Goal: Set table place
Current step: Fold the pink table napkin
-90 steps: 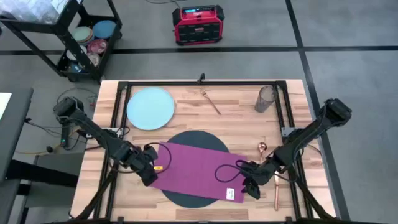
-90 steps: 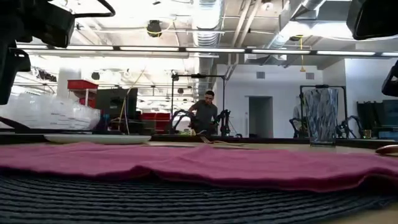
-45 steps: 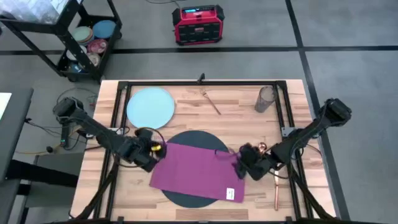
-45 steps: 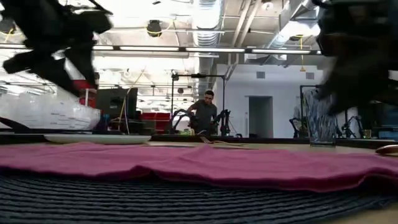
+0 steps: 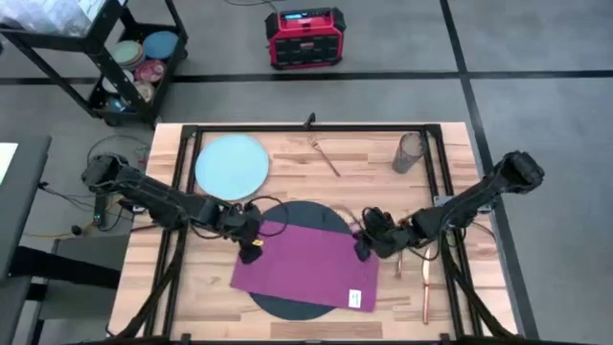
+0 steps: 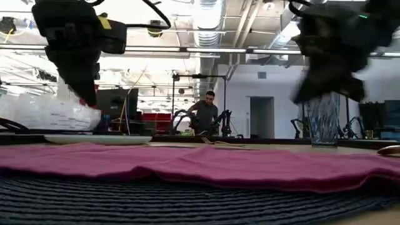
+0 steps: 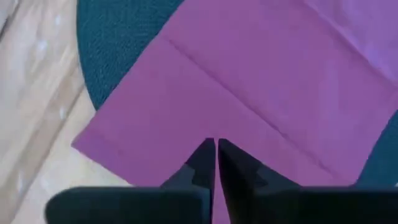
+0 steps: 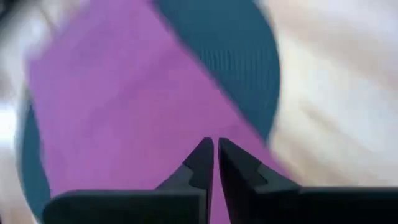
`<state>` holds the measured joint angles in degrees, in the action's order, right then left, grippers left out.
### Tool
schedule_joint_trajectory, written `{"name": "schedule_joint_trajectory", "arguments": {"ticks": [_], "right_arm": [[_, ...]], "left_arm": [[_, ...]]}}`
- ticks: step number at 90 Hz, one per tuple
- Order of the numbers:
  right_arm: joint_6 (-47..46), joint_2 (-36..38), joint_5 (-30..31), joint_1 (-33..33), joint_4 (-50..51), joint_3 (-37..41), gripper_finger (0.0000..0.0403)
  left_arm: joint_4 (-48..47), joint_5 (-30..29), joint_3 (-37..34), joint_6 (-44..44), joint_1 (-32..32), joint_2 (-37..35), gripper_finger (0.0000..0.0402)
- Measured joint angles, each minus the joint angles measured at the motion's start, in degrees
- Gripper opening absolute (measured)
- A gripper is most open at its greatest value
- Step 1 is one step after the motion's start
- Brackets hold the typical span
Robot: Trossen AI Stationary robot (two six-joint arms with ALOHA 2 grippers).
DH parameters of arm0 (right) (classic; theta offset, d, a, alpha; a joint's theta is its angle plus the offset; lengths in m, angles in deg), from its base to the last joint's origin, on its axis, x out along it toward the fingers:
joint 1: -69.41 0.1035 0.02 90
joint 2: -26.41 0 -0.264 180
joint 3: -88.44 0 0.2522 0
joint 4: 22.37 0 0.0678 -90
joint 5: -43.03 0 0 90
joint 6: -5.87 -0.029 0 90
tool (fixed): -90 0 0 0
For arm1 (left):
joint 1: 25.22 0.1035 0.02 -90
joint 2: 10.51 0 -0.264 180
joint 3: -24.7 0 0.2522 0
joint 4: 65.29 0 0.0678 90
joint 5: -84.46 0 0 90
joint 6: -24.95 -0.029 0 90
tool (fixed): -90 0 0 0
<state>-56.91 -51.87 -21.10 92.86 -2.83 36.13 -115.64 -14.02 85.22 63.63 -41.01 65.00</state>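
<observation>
High view: napkin (image 5: 305,264) flat on mat (image 5: 305,213), mid-tabletop (image 5: 287,158); plate (image 5: 232,166), fork (image 5: 326,155), tumbler (image 5: 409,151) behind. Left tool (image 5: 251,241), right tool (image 5: 365,245) at napkin's sides. Wrist views: both tools' fingers narrowed together, gripping nothing. Low view: person (image 6: 207,114) beyond.

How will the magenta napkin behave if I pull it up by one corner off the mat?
The napkin is likely floppy: in the low view it sags in soft ripples over the mat. It is probably light, being one thin creased sheet. It may drag rather than slide cleanly, since the mat looks ribbed. Both jaws stand shut: left gripper, right gripper.
</observation>
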Motion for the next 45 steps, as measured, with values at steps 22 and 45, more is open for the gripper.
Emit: {"name": "schedule_joint_trajectory", "arguments": {"ticks": [22,45], "right_arm": [[6.8,-0.9,-23.4,-5.6,5.1,0.0,0.0002],[-0.4,-0.9,-23.1,-2.4,4.3,0.0,0.0000]], "left_arm": [[-7.5,0.5,0.0,-24.9,5.9,1.0,0.0000],[-13.4,3.2,0.0,-39.2,13.6,4.2,0.0000]]}}
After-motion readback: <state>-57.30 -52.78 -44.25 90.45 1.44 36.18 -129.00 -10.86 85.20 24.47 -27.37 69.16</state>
